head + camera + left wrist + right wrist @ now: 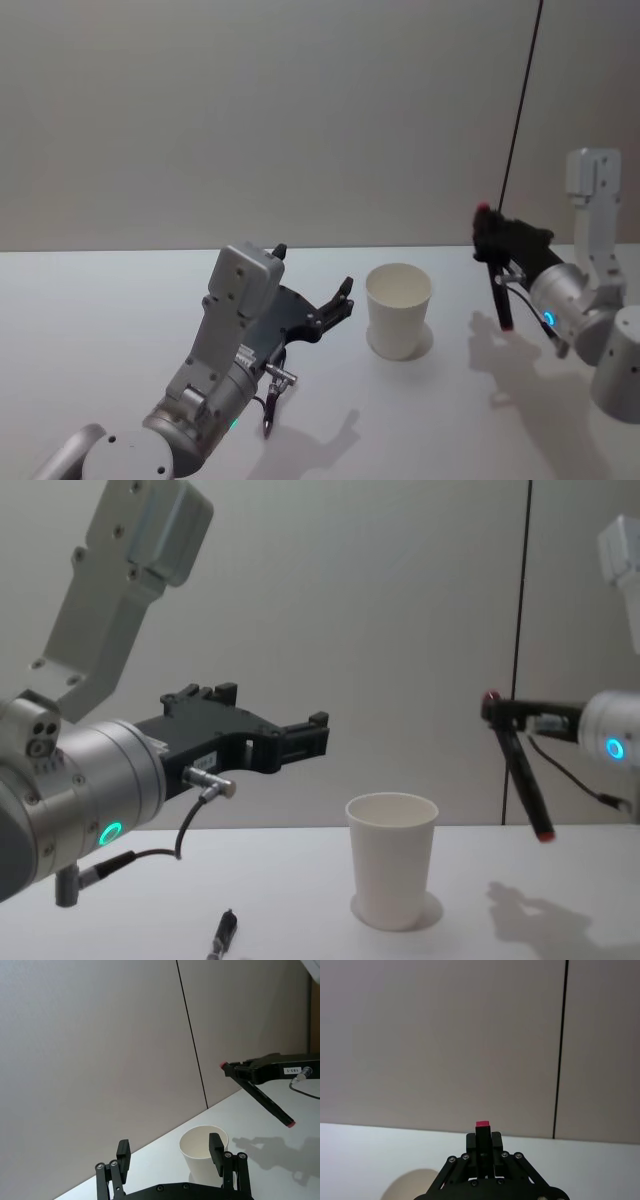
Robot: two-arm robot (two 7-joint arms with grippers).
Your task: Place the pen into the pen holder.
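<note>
left gripper (pixel 169 1150): It hangs in the air over the left part of the table, just to the left of the pen holder. Its two black fingers (pixel 123 1154) are spread wide apart, with nothing between them. It points toward the pen holder but does not touch it.
table (pixel 90 300): It is white and flat. The pen holder stands on it.
pen holder (pixel 398 310): It is a plain white paper cup. It stands upright on the table, about in the middle, between the two grippers. Its open mouth faces up.
pen (pixel 500 295): It is a dark stick with red at both ends. It is up in the air to the right of the pen holder, apart from it and not inside it. It hangs slanted. Its top end is in the right gripper and its lower end points down toward the table without touching it.
right gripper (pixel 482 1139): It is on the right side, held up above the table. Its fingers are pressed together on the top end of the pen. The red tip pokes out just past them.
shadow (pixel 500 355): It is a soft grey shape on the table under the right gripper and the pen.
wall (pixel 200 100): It is plain and grey, behind the table.
dark line (pixel 520 100): It is thin and runs up the wall on the right side.
</note>
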